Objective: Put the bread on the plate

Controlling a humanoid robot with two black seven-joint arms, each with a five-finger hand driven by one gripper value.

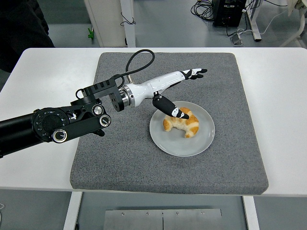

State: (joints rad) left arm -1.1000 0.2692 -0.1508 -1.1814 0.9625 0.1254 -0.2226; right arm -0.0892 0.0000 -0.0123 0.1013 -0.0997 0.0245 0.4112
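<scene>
the bread (182, 125) sits on the white plate (200, 143), a bit toward the plate's left side. my left robot hand (175, 93) is spread wide above it, holding nothing, and the thumb is above the bread, not touching it. the plate rests on a gray mat (120, 158) on the white counter (43, 81). i think if i pull away too low, the thumb could drag the bread off the plate.
</scene>
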